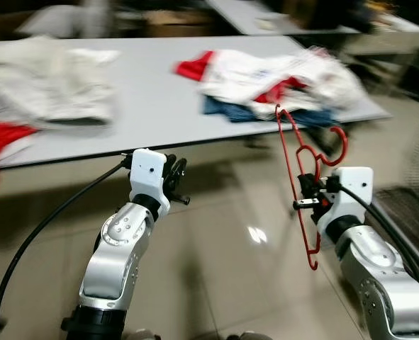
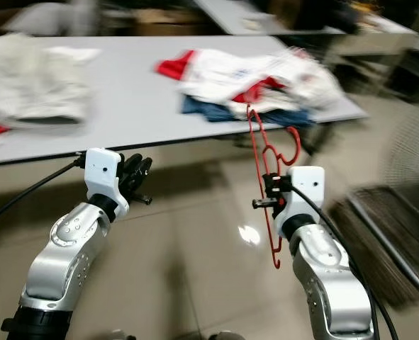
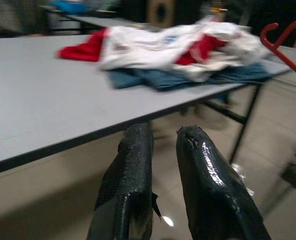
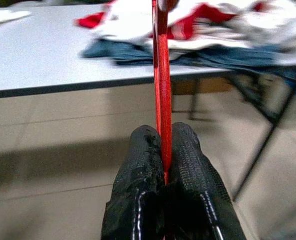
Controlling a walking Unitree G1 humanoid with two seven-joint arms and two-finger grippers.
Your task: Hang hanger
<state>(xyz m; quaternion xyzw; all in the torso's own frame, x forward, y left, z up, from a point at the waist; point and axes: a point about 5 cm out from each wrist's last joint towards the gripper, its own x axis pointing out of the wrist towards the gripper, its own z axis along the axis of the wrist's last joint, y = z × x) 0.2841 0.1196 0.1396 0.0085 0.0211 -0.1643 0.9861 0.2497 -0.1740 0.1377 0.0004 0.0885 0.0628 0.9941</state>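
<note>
Red plastic is pinched between the black fingers (image 4: 185,150) of the right gripper (image 1: 310,203), which is closed on the hanger (image 1: 298,180) at one of its thin bars; the hanger is held edge-on and roughly upright above the tiled floor (image 1: 252,283), its hook (image 1: 334,145) turned to the robot's right and raised near the level of the counter's edge; the left gripper (image 1: 175,180) is carried empty, its fingers narrowly parted with a slim gap between them, held out in front of the counter (image 1: 145,106) and well apart from the hanger. Beyond the grippers the grey counter is seen, with a heap of white, red and blue clothes (image 1: 273,85) lying at its right end and a pale garment (image 1: 46,85) at its left; no rail or rod is made out, and the head views are blurred. For the step in hand, carrying is judged to be the work; the pinch should be kept firm, since a thin bar can swivel between the pads; the hook should be kept uppermost and clear of the counter's edge and the heaped clothes, so that nothing is snagged before a rail is found.
</note>
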